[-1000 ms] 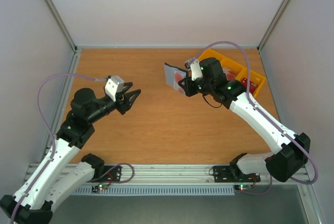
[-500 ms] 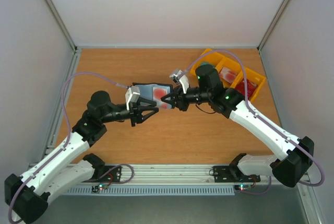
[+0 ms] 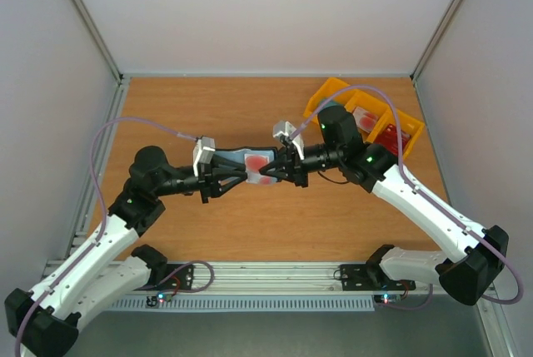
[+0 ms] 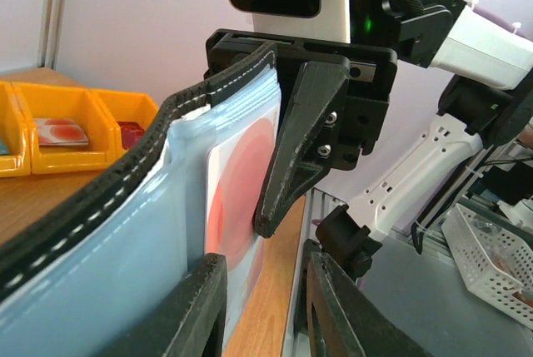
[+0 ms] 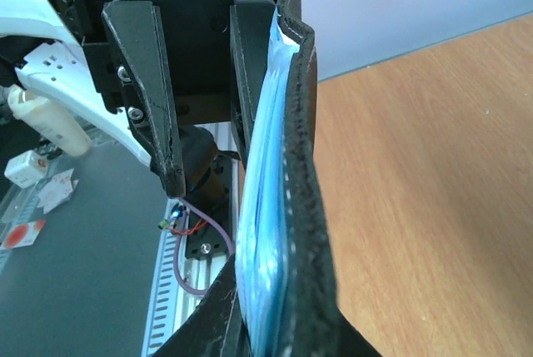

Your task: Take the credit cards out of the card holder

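Observation:
The grey-blue card holder hangs above the table's middle, stretched between both arms. My right gripper is shut on its right end, and in the right wrist view its fingers clamp the dark stitched edge. A red credit card with a pale band shows through the clear inner pocket, and the top view also shows the card. My left gripper is open, its jaws a narrow gap apart. One finger lies against the holder's blue inner face. The other finger stands clear of it.
A yellow three-compartment tray sits at the back right, behind the right arm, with red items in it. The same tray appears at the left of the left wrist view. Side walls and a metal rail bound the wooden table.
My left arm swung in from the left to the card holder and its jaws narrowed. My right arm brought the holder from near the tray down toward the table's middle.

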### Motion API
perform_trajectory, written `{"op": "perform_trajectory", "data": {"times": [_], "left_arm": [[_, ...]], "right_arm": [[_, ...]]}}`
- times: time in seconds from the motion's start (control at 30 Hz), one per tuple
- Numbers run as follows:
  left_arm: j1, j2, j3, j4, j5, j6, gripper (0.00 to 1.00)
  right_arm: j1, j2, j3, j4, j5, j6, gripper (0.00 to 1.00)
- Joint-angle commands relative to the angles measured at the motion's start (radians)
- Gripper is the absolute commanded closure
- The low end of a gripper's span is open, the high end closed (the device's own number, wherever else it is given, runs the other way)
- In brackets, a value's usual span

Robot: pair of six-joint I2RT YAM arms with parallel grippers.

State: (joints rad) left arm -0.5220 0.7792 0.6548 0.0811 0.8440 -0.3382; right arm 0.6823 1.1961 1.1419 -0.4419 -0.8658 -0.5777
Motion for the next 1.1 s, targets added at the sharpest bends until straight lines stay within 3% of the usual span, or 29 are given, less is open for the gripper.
{"op": "perform_trajectory", "data": {"times": [0.0,0.23,0.53,0.7,0.97,1.0,1.07], "left_arm": [[0.02,0.014,0.011,0.064,-0.018,-0.016,0.71],[0.022,0.009,0.031,0.009,-0.074,0.008,0.71],[0.036,0.007,0.026,0.037,-0.064,0.002,0.7],[0.011,0.015,0.031,0.077,0.081,0.043,0.7],[-0.026,0.038,0.02,0.132,0.027,-0.019,0.67],[-0.028,0.039,0.022,0.135,0.024,-0.024,0.69],[-0.029,0.039,0.025,0.132,0.023,-0.018,0.86]], "right_arm": [[0.018,-0.036,0.03,0.023,-0.192,-0.026,0.99],[0.018,-0.046,0.033,0.024,-0.246,-0.041,0.99],[0.008,-0.055,0.068,-0.097,-0.241,-0.127,0.99],[0.007,-0.03,0.068,-0.026,-0.247,-0.07,0.99],[0.01,0.002,0.082,0.033,-0.269,-0.038,0.99],[0.011,0.003,0.082,0.034,-0.271,-0.037,0.99],[0.011,0.003,0.082,0.021,-0.269,-0.051,0.99]]}}
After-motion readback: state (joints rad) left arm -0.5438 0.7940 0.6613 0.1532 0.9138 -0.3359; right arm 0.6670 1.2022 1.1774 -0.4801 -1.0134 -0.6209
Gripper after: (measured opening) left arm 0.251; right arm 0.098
